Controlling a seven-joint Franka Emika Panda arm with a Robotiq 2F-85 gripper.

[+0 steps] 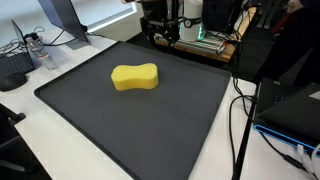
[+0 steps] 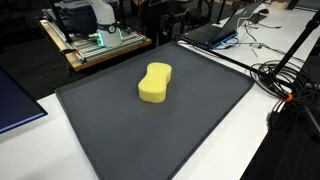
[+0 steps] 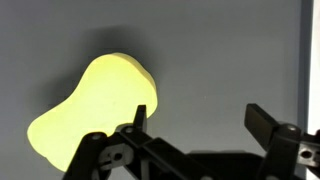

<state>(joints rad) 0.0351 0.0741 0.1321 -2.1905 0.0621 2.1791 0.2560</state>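
A yellow, peanut-shaped sponge (image 1: 135,77) lies flat on a dark grey mat (image 1: 150,130), near the mat's middle; it also shows in the other exterior view (image 2: 154,83). My gripper (image 1: 161,38) hangs high above the mat, nearly over the sponge. In the wrist view the gripper (image 3: 200,120) stands open with only bare mat between its fingers. The sponge (image 3: 95,110) fills the left of that view, and the left fingertip (image 3: 140,116) overlaps its edge in the picture. Nothing is held.
A wooden cart with electronics (image 2: 100,45) stands behind the mat. A laptop (image 2: 215,32) and a tangle of black cables (image 2: 285,80) lie along one side on the white table. A dark monitor (image 2: 15,100) sits at the opposite side.
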